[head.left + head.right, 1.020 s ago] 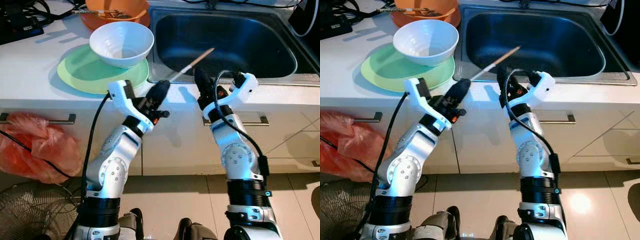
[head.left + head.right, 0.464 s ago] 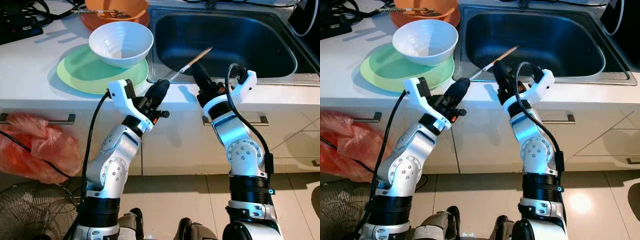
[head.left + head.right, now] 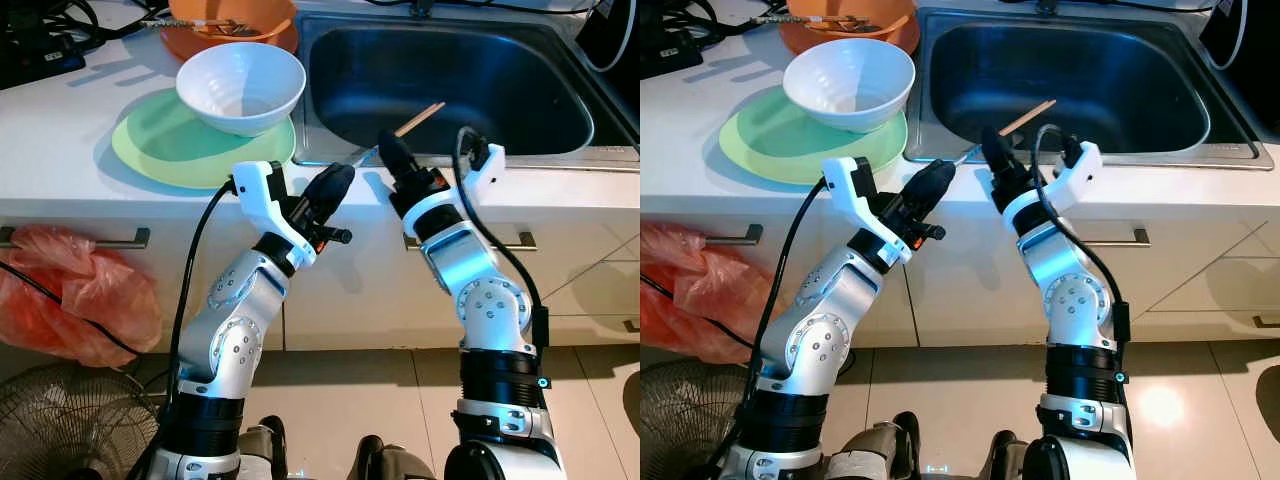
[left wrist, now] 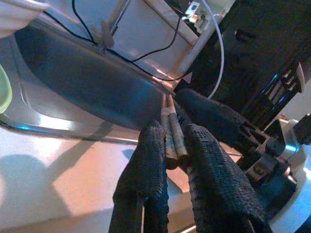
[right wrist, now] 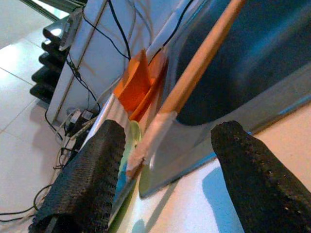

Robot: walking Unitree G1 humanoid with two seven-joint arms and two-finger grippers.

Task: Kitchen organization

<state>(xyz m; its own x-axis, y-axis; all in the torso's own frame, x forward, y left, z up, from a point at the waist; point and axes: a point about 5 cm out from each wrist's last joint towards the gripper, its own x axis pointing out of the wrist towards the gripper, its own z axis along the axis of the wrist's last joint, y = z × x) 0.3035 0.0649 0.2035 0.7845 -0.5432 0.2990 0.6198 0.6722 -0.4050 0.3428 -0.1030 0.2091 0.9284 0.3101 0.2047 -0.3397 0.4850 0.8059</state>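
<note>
No readable writing or brand marks visible. Landmark: sink (image 3: pixel 460 75).

Left gripper (image 4: pixel 171 145) at counter edge just before sink's front rim; fingers narrow, clamped on lower end of chopsticks (image 4: pixel 172 138). Right gripper (image 5: pixel 165 160) just beside it, fingers spread wide either side of chopsticks, not touching. Chopsticks slant up over sink basin.

Left of sink: white bowl (image 3: pixel 240 85) on green plate (image 3: pixel 165 145). Beyond bowl: orange bowl (image 3: pixel 225 30), black cables (image 3: pixel 45 30). Below counter, far left of sink: red bag (image 3: pixel 75 295).
</note>
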